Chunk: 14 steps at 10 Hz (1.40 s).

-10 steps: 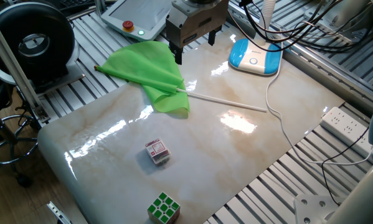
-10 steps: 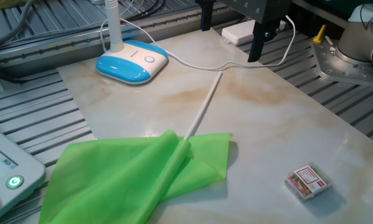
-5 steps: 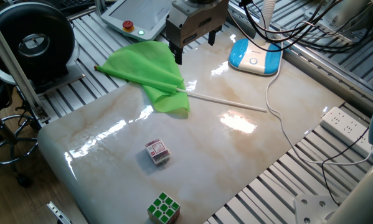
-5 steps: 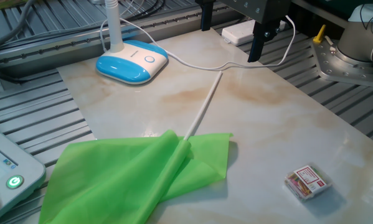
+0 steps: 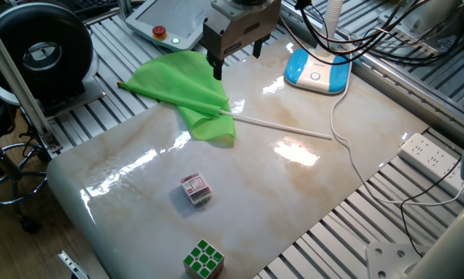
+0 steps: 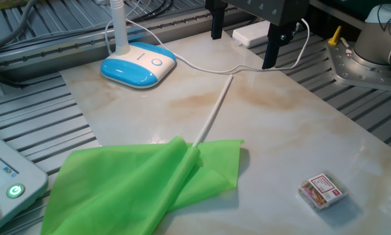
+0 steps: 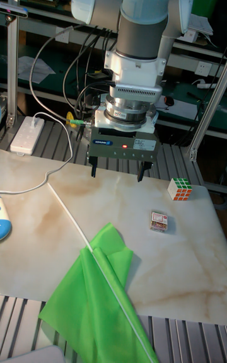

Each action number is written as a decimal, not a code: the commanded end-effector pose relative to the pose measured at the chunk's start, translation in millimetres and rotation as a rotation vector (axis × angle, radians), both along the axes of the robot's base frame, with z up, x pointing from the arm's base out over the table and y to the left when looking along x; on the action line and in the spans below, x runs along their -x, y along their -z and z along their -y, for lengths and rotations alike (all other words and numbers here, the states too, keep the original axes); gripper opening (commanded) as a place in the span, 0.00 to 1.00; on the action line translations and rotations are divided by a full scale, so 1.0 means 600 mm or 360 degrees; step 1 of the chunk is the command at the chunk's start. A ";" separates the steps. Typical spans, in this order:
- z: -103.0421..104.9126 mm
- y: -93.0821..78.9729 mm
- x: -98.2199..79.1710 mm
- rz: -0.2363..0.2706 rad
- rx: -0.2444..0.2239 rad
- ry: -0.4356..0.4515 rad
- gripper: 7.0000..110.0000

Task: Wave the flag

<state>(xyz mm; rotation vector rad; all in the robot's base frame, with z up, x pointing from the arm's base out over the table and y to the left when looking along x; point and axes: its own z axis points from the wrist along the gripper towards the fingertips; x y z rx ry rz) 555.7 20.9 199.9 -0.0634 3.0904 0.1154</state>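
Your gripper (image 7: pixel 116 174) hangs above the marble-patterned table (image 5: pixel 309 194) with its fingers spread wide and nothing between them. The flag (image 5: pixel 187 93) lies flat on the table, its white stick toward the blue-and-white lamp base (image 5: pixel 317 72). The small card box (image 7: pixel 159 220) carries print, probably too blurred to read.

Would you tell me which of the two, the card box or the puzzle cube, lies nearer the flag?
The red-and-white card box lies nearer the flag; the green-and-white cube sits farther off, at the table's edge.
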 end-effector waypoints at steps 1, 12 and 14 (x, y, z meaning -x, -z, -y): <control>-0.023 -0.005 -0.013 0.0054 -0.0082 -0.0029 0.00; -0.013 0.012 0.017 0.0061 -0.0035 -0.0611 0.00; -0.005 0.016 0.021 0.0061 -0.0002 -0.0685 0.00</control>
